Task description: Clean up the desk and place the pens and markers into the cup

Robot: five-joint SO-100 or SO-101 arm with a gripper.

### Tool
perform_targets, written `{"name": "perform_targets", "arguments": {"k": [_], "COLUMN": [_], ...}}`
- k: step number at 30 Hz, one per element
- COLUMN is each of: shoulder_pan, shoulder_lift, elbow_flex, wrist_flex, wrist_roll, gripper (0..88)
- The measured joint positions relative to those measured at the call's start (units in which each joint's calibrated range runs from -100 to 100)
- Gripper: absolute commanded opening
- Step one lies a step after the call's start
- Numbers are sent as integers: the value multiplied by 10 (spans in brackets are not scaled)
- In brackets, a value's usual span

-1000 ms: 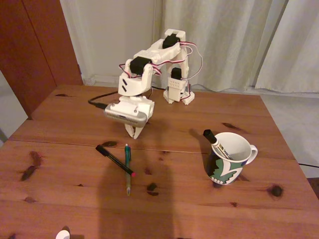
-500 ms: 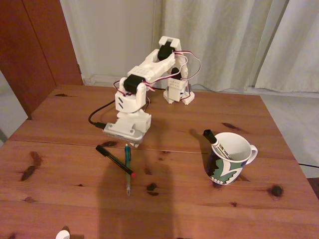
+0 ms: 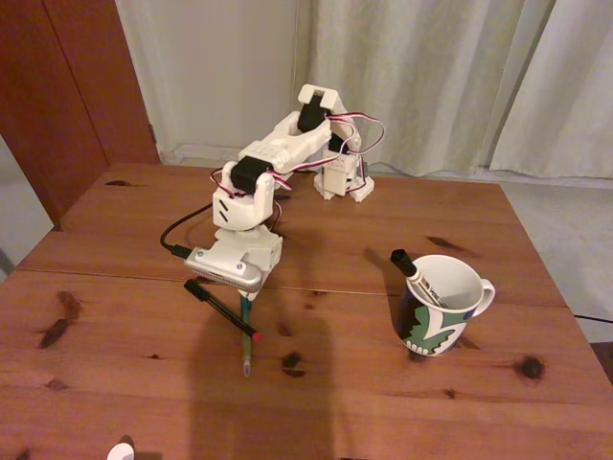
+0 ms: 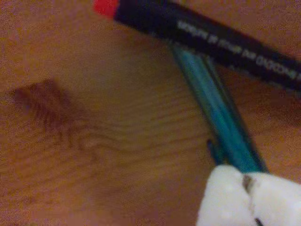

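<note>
On the reddish-brown desk (image 3: 383, 402), a thin green pen (image 3: 245, 337) and a thin black pen with a red tip (image 3: 222, 309) lie crossed left of centre. In the wrist view the black pen (image 4: 211, 35) lies over the green pen (image 4: 221, 117). My gripper (image 3: 246, 298) is lowered right at the green pen's far end. The white fingertips (image 4: 221, 197) are pressed together over that pen, with nothing seen between them. The white cup (image 3: 442, 311) stands at the right. A white marker with a black cap (image 3: 414, 273) leans inside it.
The arm's base (image 3: 340, 177) stands at the back of the desk, with a black cable (image 3: 182, 230) trailing to the left. A small white object (image 3: 120, 450) sits at the front edge. Dark knots dot the wood. Curtains hang behind.
The arm has swung down and forward. The gripper dropped from above the desk to the top end of the green pen. Pens, marker and cup have not moved.
</note>
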Motion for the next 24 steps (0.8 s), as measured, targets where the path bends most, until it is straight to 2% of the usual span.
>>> {"name": "perform_targets", "arguments": {"k": [7, 14, 24], "shoulder_pan": [0, 0, 0], "shoulder_lift": [1, 1, 11], "elbow_flex": [0, 0, -1], "wrist_flex": [0, 0, 0], "wrist_roll": [0, 0, 0], "gripper": [19, 134, 133]}}
